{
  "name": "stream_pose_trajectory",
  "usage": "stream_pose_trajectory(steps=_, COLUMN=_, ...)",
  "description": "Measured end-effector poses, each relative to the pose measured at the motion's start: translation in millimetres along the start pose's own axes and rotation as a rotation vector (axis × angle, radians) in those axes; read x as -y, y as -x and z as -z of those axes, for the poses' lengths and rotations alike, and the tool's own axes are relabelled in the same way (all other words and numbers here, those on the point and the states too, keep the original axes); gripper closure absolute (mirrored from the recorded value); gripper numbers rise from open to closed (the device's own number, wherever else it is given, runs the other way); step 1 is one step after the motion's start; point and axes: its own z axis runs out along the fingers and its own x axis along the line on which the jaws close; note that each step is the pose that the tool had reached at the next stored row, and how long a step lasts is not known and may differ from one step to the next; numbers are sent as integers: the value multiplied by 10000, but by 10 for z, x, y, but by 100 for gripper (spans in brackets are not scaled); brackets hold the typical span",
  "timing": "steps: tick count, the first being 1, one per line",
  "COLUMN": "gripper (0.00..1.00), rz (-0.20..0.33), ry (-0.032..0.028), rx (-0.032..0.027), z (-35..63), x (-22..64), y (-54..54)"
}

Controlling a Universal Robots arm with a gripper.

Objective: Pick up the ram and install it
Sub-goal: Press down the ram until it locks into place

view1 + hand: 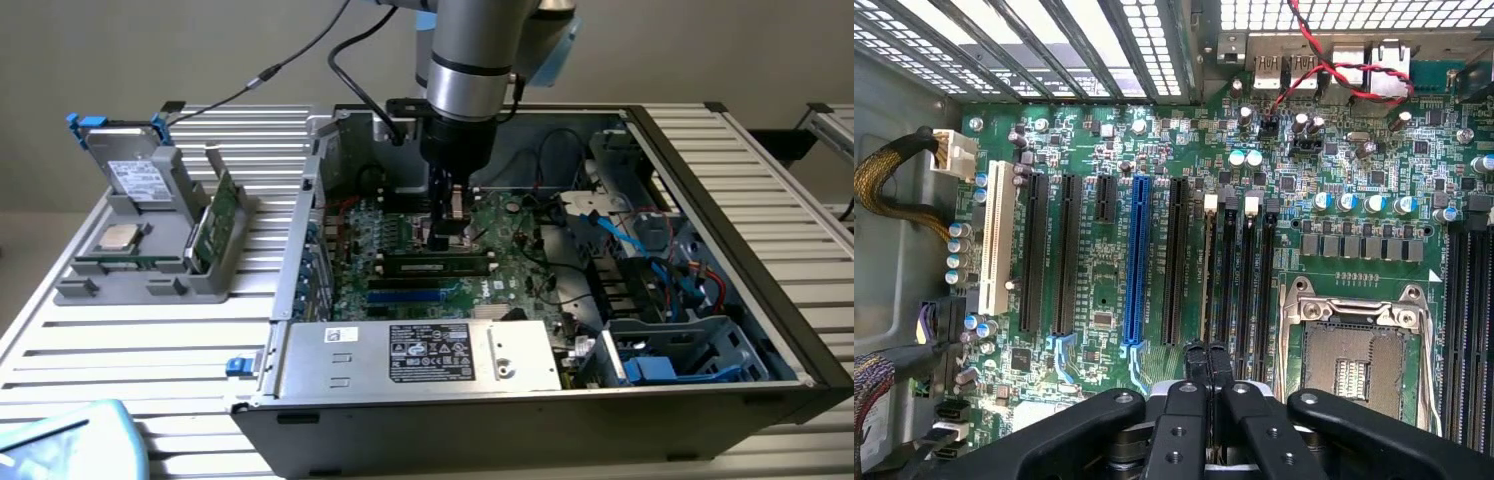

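The ram (434,267) is a long dark stick with a pale label. It stands on edge in a slot on the green motherboard (400,235) inside the open computer case. My gripper (446,243) hangs straight down over the board, its tips just above and behind the middle of the ram. In the wrist view the gripper (1209,352) is shut, its black fingers (1197,365) pressed together with nothing between them. Their tips sit at the near end of the black memory slots (1239,270).
A silver power supply (420,355) fills the case's front. Blue and black cables (641,235) and a drive cage (681,350) crowd the exterior view's right. Outside the case, a grey holder (147,270) carries a hard drive, a processor and a wider green board (220,215). An empty processor socket (1354,355) lies beside the slots.
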Motion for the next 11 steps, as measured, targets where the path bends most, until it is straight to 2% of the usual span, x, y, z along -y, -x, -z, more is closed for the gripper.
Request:
stream_pose_trajectory(steps=8, gripper=89, rz=0, ry=0, rx=0, z=0, x=0, y=0)
stream_pose_trajectory(steps=11, gripper=89, rz=0, ry=-4, rx=13, z=4, x=54, y=-4)
